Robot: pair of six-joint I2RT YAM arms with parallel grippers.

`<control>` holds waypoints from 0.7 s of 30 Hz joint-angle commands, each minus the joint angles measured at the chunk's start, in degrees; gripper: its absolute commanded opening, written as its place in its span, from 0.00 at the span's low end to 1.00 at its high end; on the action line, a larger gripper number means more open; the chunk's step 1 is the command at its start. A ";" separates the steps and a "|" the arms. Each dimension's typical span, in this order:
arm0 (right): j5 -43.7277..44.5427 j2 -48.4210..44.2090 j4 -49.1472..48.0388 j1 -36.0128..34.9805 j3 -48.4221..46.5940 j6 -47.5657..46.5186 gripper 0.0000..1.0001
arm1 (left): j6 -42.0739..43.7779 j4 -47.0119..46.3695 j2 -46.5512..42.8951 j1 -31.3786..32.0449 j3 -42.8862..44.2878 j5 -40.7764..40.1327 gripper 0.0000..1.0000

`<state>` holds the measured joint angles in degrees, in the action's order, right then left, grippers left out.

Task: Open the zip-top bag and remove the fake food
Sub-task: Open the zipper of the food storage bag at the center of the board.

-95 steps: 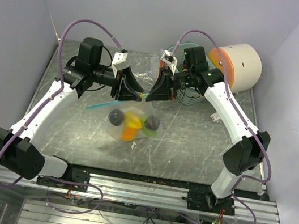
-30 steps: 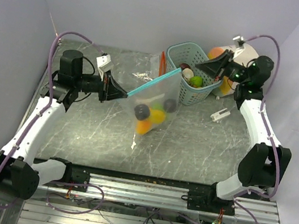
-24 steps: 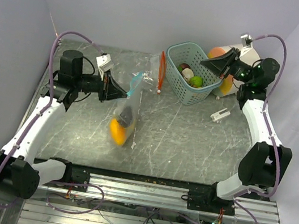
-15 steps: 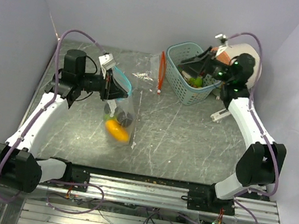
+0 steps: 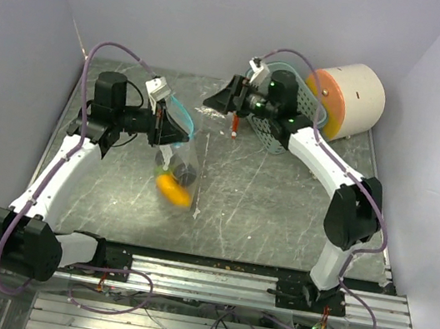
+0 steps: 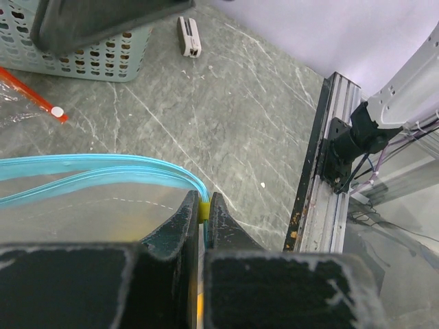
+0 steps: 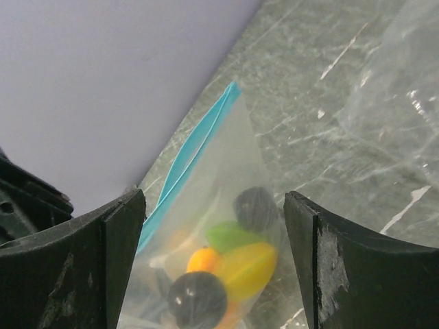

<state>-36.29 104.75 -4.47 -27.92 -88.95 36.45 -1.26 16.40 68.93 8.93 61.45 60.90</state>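
While open, zip-top bag (image 5: pixel 180 162) in left claw (image 5: pixel 187 134).

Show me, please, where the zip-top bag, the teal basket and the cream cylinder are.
zip-top bag (image 7: pixel 219 157), right wrist view, on its clear front panel.
teal basket (image 6: pixel 89 51), left wrist view, on its perforated side wall.
cream cylinder (image 5: pixel 363 91), top external view, on its curved cream side.
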 commanded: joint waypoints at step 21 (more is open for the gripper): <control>15.91 13.61 29.61 -11.73 -20.85 -9.81 0.23 | 1.55 -1.74 -1.19 -0.54 -2.26 -1.88 0.07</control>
<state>-22.61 118.04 22.39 -39.86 -109.14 28.27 -1.26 14.70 68.90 8.93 59.13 60.23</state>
